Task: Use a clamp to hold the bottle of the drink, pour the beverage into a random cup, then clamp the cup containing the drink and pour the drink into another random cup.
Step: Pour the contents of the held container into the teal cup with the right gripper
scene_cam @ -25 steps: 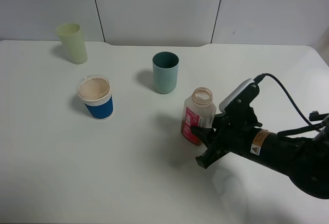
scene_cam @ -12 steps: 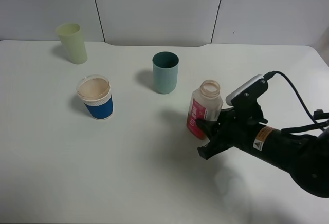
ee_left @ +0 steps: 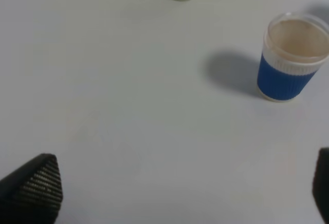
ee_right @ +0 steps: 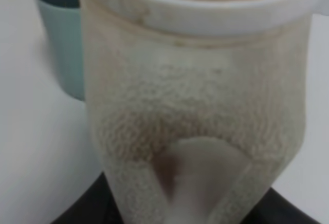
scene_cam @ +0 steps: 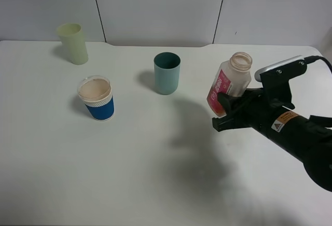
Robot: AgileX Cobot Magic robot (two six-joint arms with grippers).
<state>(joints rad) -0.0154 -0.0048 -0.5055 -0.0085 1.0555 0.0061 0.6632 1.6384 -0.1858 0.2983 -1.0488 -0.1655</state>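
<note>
A smooth white desk carries three upright cups. The plain teal plastic tumbler stands nearest the right arm's black fingers. The blue ribbed paper cup with a white rim is farther from them, and the pale yellow-green plastic tumbler is farthest.

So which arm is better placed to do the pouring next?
The right arm, probably. The right tool is shut on the bottle, held tilted in the air near the teal cup. The left tool is open and empty, off by the blue paper cup.
</note>
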